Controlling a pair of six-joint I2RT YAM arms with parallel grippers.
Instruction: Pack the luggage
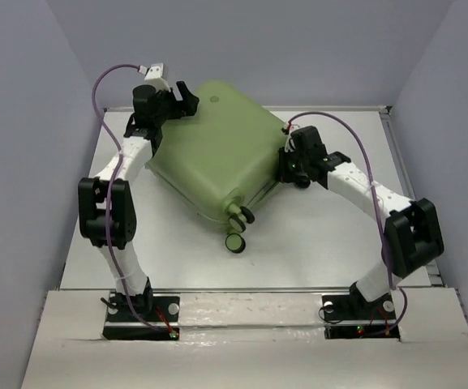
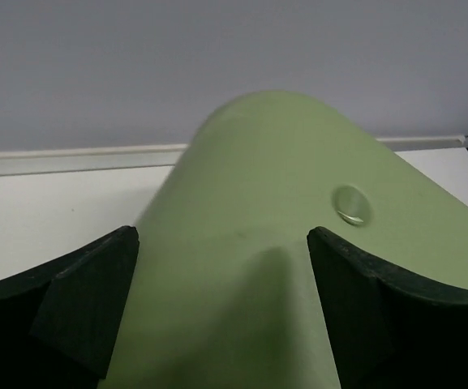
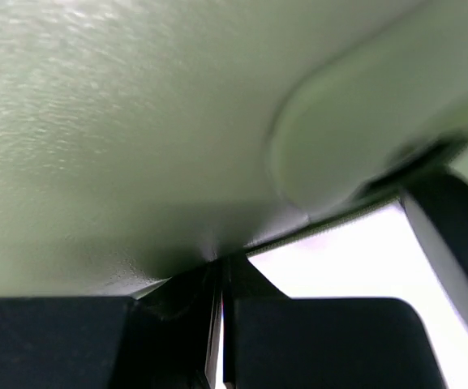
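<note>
Black finger pads [image 2: 83, 312] of the left jaws fill the lower corners of the left wrist view. They are set wide apart with a rounded corner of the luggage [image 1: 217, 154] between them, and no pad can be seen touching the shell. The right jaws are drawn together, with only a thin slit between their pads [image 3: 323, 340], and sit tight under the shell edge by the seam [image 3: 331, 220]; whether anything thin is pinched there cannot be told. The luggage lies flat on the bench [image 1: 331, 251], at its middle toward the far side, olive shell up, lid down or nearly so, wheels [image 1: 236, 241] pointing toward the arm bases. Its contents are hidden. The step in hand appears to be turning the luggage on the bench, with both arms moving at its sides. To do it well, first bring the left jaws into firm contact with the corner, so that the luggage cannot slide away on the smooth bench. Then move the right jaws with the turn, not against it. Keep the force low and stop if the shell lifts.
</note>
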